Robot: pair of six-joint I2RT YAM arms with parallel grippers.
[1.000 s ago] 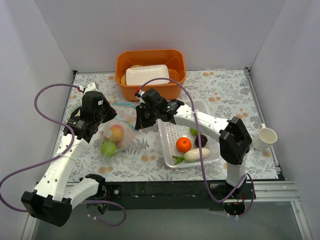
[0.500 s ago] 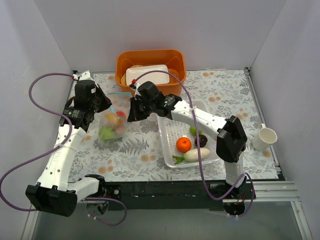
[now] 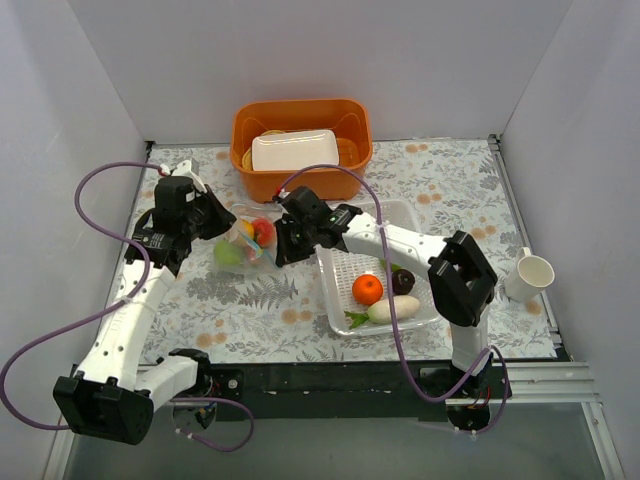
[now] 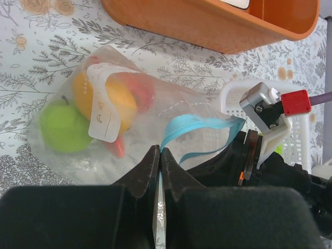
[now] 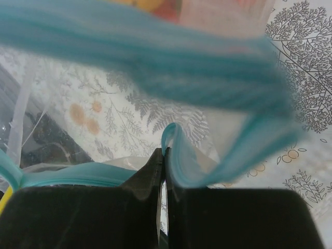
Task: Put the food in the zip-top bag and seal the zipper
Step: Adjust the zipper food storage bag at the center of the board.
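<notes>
The clear zip-top bag point(image 3: 247, 244) hangs between my two grippers, left of the white mesh basket point(image 3: 338, 268). Inside it I see food: a green apple point(image 4: 63, 126), a yellow-orange fruit point(image 4: 106, 101) and a red piece point(image 4: 142, 89). The blue-teal zipper point(image 4: 199, 124) gapes in a loop. My left gripper point(image 4: 160, 153) is shut on the bag's mouth edge. My right gripper point(image 5: 164, 153) is shut on the zipper strip point(image 5: 179, 166) at the opposite side. In the basket lie an orange point(image 3: 368, 289), a dark purple fruit point(image 3: 404, 281) and a white radish point(image 3: 393, 309).
An orange tub point(image 3: 241, 132) holding a white lidded box point(image 3: 295, 150) stands at the back, just behind the bag. A white cup point(image 3: 531, 273) sits at the right edge. White walls close in three sides.
Both grippers kept the bag in about the same place, close to the tub and basket. The bag now hangs shorter and bunched between them.
</notes>
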